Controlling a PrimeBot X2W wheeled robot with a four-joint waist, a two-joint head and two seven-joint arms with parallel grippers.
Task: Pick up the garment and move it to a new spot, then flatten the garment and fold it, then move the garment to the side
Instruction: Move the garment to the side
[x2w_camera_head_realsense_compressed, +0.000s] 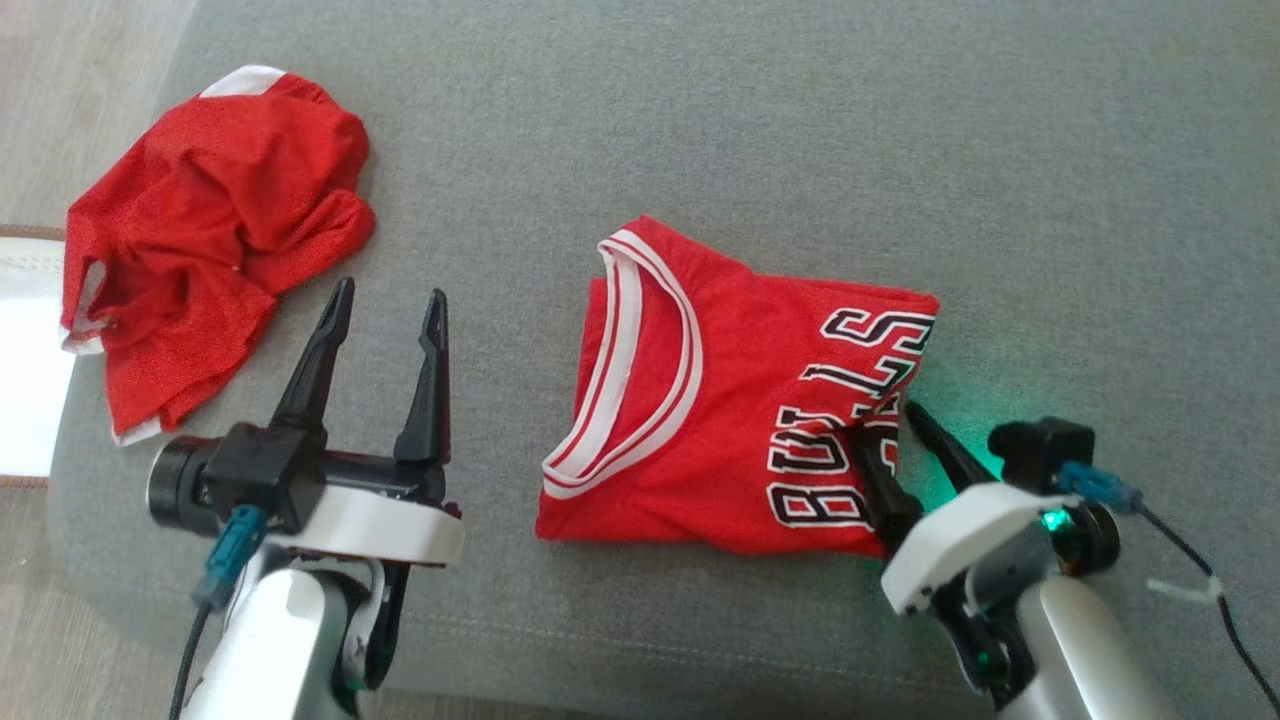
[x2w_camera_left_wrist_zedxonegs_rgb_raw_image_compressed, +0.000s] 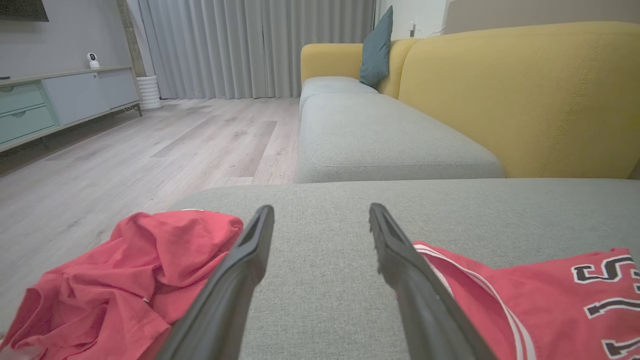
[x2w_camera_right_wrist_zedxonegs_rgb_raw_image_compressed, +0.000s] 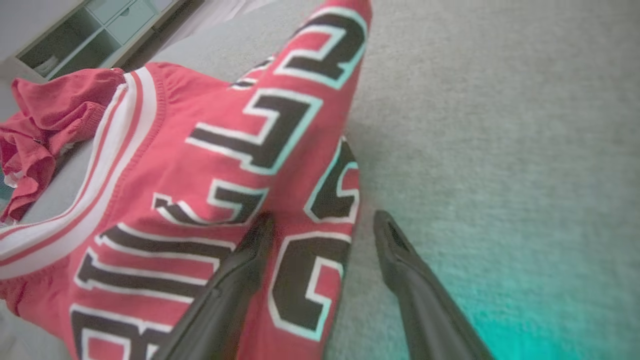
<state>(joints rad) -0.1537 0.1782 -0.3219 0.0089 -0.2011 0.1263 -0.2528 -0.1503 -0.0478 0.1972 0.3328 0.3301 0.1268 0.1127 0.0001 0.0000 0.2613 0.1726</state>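
Well to the left of the folded jersey (x2w_camera_head_realsense_compressed: 720, 400), near the left edge of the grey seat cushion (x2w_camera_head_realsense_compressed: 700, 120), a crumpled red garment (x2w_camera_head_realsense_compressed: 210, 240) lies in a loose heap with a white band showing at its top.

Between that heap and the jersey, the left gripper (x2w_camera_head_realsense_compressed: 390, 292) hangs above bare cushion. Its two dark fingers are spread wide with nothing between them, and it touches neither piece of cloth.

The jersey itself rests flat near the middle of the cushion as a compact, roughly square packet. Its white-and-red striped neckline curves along its left part, and black letters edged in white run down its right part.

At the jersey's lower right edge sits the right gripper (x2w_camera_head_realsense_compressed: 885, 418), with its fingers parted. In the right wrist view one finger lies over the lettered fabric and the other over the cushion just beside the jersey, so the cloth's edge falls between them. The fingers are not closed on it. A green glow tints the cushion just right of the jersey.
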